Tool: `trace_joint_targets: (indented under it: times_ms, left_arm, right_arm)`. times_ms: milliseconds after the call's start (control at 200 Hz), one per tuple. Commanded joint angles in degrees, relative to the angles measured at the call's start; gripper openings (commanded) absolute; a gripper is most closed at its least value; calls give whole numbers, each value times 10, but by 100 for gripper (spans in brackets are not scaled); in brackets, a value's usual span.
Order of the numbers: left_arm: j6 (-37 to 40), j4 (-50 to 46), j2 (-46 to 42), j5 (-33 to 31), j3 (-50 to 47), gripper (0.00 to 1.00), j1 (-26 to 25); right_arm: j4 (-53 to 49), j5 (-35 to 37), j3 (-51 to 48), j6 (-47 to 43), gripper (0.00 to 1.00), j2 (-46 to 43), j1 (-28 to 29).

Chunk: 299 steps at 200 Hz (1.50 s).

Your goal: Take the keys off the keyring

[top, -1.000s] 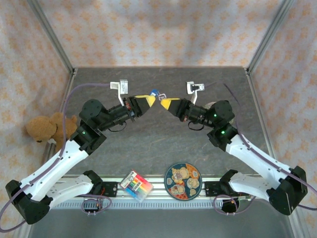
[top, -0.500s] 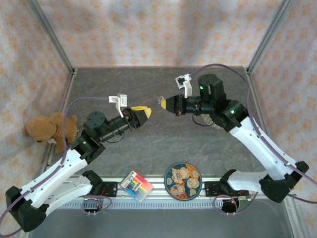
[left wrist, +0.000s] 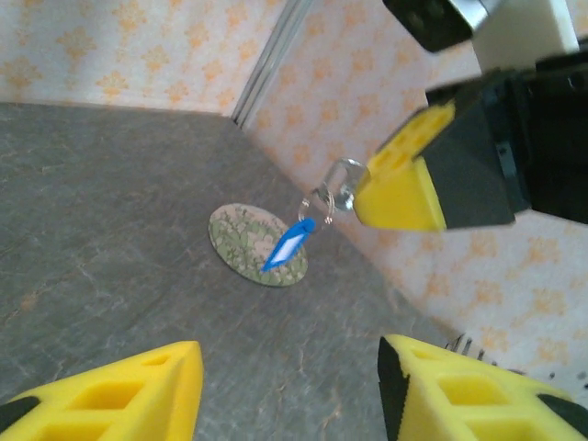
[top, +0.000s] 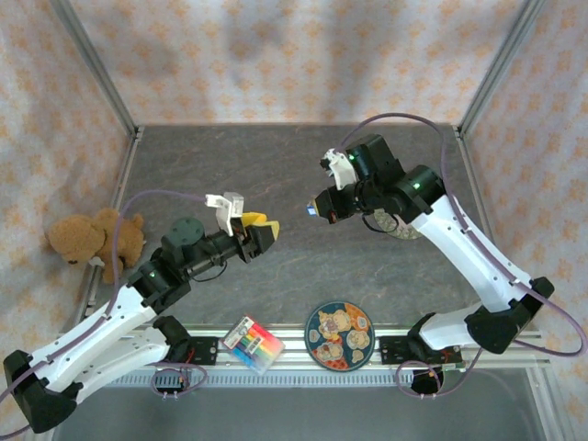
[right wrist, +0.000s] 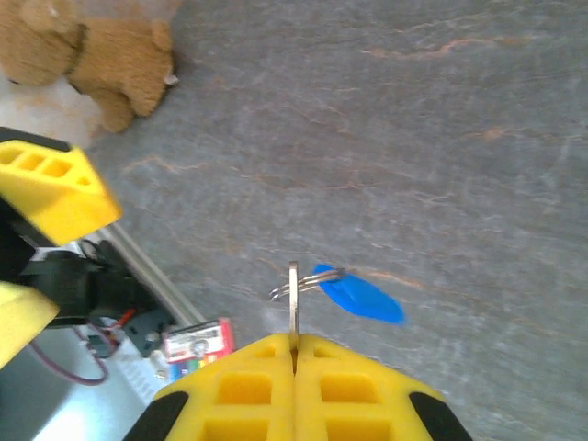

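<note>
Backing left claw (top: 262, 230) off, now spreading to half open, gripping nothing. Lowering right claw (top: 317, 208), clamped tight on key (right wrist: 293, 296), dragging blue keyring (right wrist: 358, 296) along just below its tip, above worktop (top: 230, 156). Still reading as joined; separation pending.

Robotics lab test cell, not a home: boxed by aluminium posts (top: 96, 69) and patterned cloth (top: 303, 55), grey tabletop (top: 294, 165), left arm (top: 101, 322) and right arm (top: 469, 253) bolted along a metal rail (top: 294, 367), teddy bear (top: 87, 239) at the edge
</note>
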Motion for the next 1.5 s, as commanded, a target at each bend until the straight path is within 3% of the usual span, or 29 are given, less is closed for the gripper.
trace_joint_targets:
  times_ms: [0,165,405,881,1492]
  left_arm:
    - [78,-7,0,-62,-6,54,-37]
    - [119,70,7,-92,-47,59,-73]
    - [174,199,7,-56,-98,60,-83]
    - [251,187,57,-66,-34,59,-126]
    - [308,236,112,-131,-2,46,-164]
  right_arm:
    - [-42,80,16,-69,0,0,8]
    - [-8,141,-12,-130,0,-26,46]
    - [101,109,-86,-166,0,-97,65]
    - [117,98,-101,-176,0,-101,79]
    - [126,97,-118,-173,0,-137,104]
